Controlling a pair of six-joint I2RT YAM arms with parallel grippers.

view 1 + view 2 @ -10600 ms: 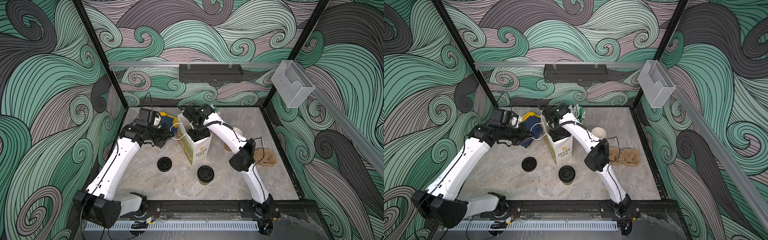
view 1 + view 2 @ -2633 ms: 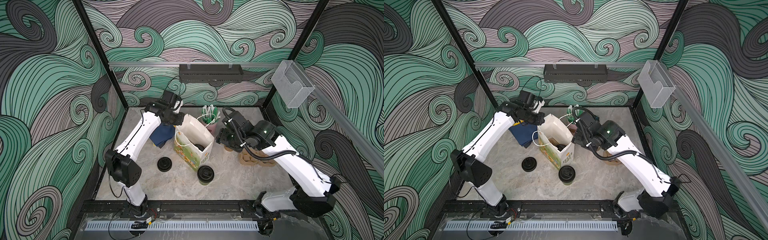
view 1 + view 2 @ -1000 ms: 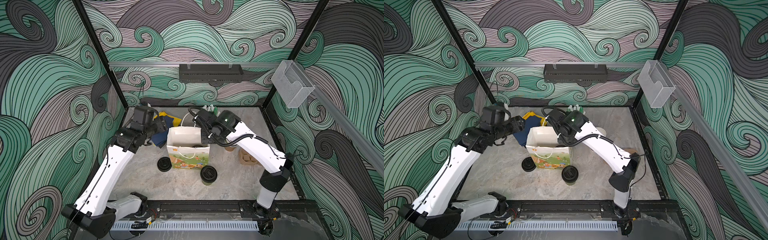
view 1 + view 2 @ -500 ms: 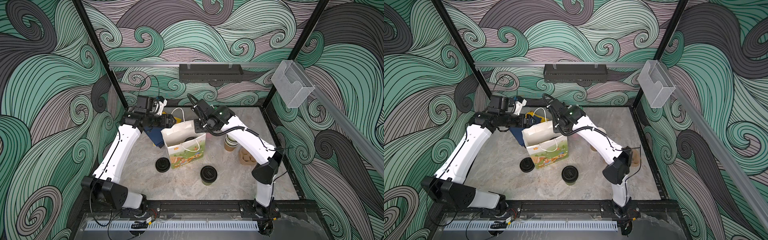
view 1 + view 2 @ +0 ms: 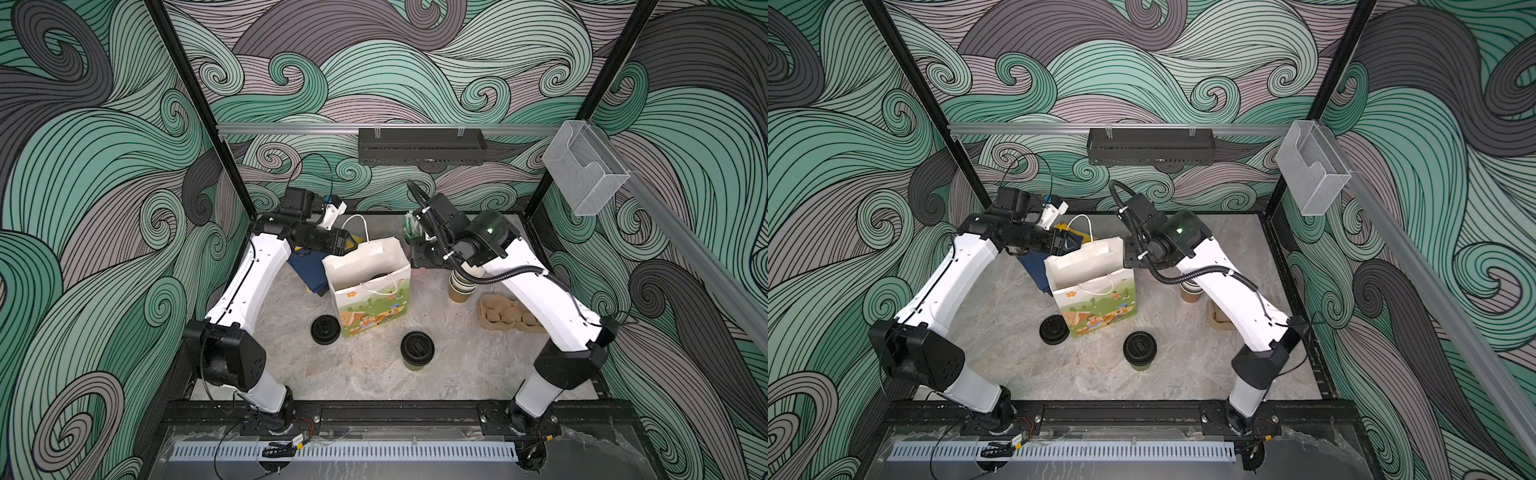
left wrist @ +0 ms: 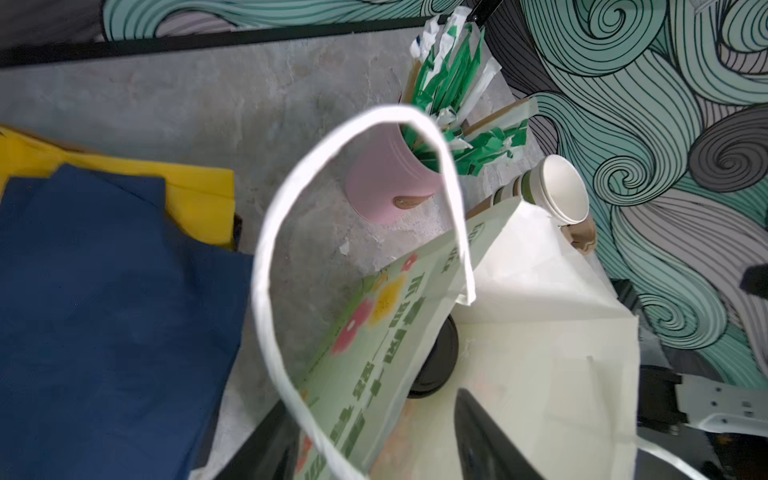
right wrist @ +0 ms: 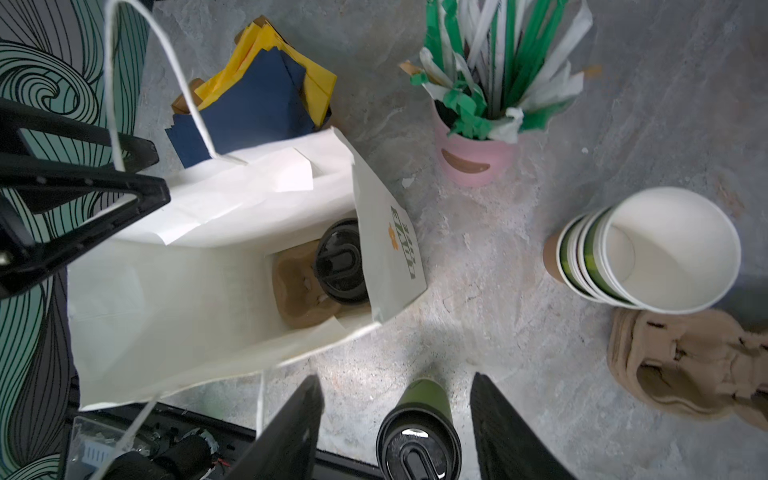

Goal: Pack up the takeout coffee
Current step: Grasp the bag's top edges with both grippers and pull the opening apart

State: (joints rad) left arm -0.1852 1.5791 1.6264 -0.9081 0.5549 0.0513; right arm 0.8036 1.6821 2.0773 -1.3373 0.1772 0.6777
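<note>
A lidded coffee cup [image 5: 417,351] stands upright, lid up, on the near table [image 5: 374,386]. Beyond it, a 2nd cup [image 7: 340,266] sits upright inside the paper bag [image 5: 368,291]. The left gripper [image 6: 372,399] straddles the bag's wall, jaws apart. The right gripper [image 7: 395,377] is spread wide, holding nothing.

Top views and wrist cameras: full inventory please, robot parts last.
bag: one, white with cartoon print, open, mid-table
cup in bag: one, black lid, in brown carrier
cup on table: one, olive, black lid, before bag
loose lid: black, count unclear, left of bag
lidless cups: stack, green-brown, right of bag
spare carriers: stack, brown, right side
straw cup: one, pink, back
napkins: blue, yellow, back left
left gripper: open, at bag's rim
right gripper: open, empty
</note>
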